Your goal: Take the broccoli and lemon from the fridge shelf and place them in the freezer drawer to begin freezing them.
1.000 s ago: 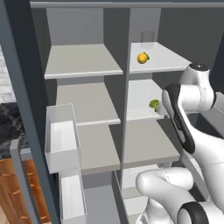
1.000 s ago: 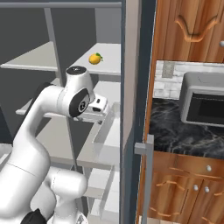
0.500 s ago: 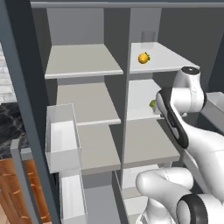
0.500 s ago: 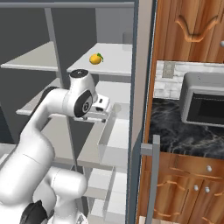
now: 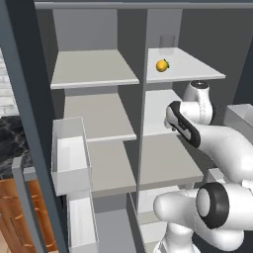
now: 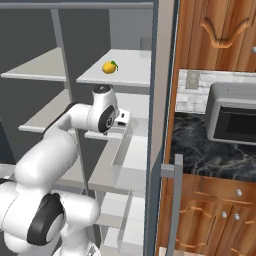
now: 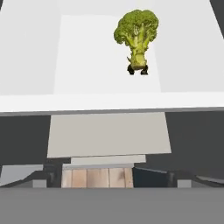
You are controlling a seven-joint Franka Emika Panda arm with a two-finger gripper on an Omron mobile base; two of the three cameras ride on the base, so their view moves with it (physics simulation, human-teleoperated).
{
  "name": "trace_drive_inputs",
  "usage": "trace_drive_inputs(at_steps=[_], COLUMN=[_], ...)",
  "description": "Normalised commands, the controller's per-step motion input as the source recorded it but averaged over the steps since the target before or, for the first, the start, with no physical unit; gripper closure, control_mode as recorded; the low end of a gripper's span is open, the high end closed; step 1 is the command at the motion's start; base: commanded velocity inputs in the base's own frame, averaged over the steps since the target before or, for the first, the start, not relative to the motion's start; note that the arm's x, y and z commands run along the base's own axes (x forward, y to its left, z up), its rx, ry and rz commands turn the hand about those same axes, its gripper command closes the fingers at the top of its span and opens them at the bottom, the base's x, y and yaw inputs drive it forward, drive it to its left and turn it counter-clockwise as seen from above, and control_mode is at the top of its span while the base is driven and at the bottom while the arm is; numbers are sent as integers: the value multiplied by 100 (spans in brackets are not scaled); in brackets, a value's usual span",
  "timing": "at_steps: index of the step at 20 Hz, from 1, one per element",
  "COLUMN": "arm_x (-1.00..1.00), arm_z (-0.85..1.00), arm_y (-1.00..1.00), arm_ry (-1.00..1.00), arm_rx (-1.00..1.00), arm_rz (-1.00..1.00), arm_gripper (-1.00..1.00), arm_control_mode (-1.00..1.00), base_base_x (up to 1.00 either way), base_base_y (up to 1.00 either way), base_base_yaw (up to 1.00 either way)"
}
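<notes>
One lemon [image 5: 162,65] sits on the top right shelf [image 5: 197,69] of the open fridge, near that shelf's left edge and toward its front, with a clear glass [image 5: 167,42] standing just behind it. From the right side the same lemon [image 6: 109,67] shows near the front left part of that shelf.

One broccoli [image 7: 137,33] lies on a pale shelf [image 7: 35,65] seen through the hand camera, well back from the shelf's front edge and a little right of its middle, stem pointing toward the front edge. It touches nothing else.

The left column holds three flat pale shelves, all bare, and the right column three more. Two translucent white bins [image 5: 69,153] hang on the open door at the left, one above the other.

The white arm [image 5: 217,143] rises from the base, bends at a dark-ringed elbow, and reaches forward and up into the right column, its wrist [image 6: 104,112] level with the second shelf, below the lemon's shelf. The hand points in over the front edge of that shelf. The fingers are hidden behind the wrist from both sides, and the hand camera does not make them out clearly, so I cannot tell whether the jaws are apart or together. Nothing is seen held.

To the right of the fridge stand wooden cabinets [image 6: 215,30], a dark marbled counter [image 6: 205,150] and a microwave [image 6: 235,115].
</notes>
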Motion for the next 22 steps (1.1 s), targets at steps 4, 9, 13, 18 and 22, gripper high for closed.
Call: trace_drive_inputs(at_steps=[4,9,13,18,22], arm_x=[64,39,38,40,34], arm_z=[-29,-17,-6,-14,-27], arm_y=[-6,-17,-18,-16,-11], arm_ry=[0,0,0,0,0], arm_rx=[0,0,0,0,0], arm_rz=[3,2,0,0,0], arm_gripper=[-100,-100,-100,-100,-100], arm_control_mode=[-100,-100,-100,-100,-100], base_base_x=[0,0,0,0,0], base_base_y=[0,0,0,0,0], base_base_yaw=[0,0,0,0,0])
